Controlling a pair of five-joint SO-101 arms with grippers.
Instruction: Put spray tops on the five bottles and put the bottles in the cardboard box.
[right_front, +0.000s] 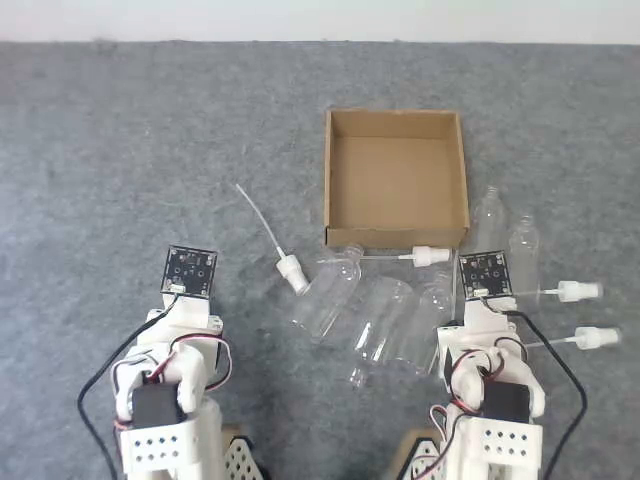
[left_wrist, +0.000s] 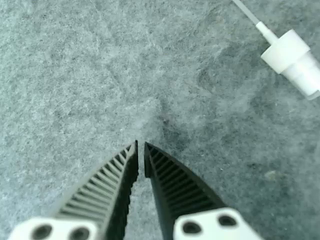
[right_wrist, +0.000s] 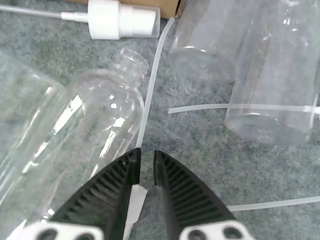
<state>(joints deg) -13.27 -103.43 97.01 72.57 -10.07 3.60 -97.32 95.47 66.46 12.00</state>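
High cam hangs over the worktop (right_front: 100, 130) looking down at a slant, arms (right_front: 165, 400) at the near edge, box (right_front: 395, 175) farther out. Each wrist cam sits right behind its own jaws, aimed down, super close to the worktop. Left one shares a spray top (left_wrist: 292, 57) with the high cam; right one shares the bottles (right_wrist: 95, 120).

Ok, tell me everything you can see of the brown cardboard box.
The brown cardboard box is shallow, square and open-topped, with low upright walls and a bare floor, no bottles in it yet. It sits flat on the grey felt table, toward its far middle. A white spray top lies along its near wall; whether they touch is unclear.
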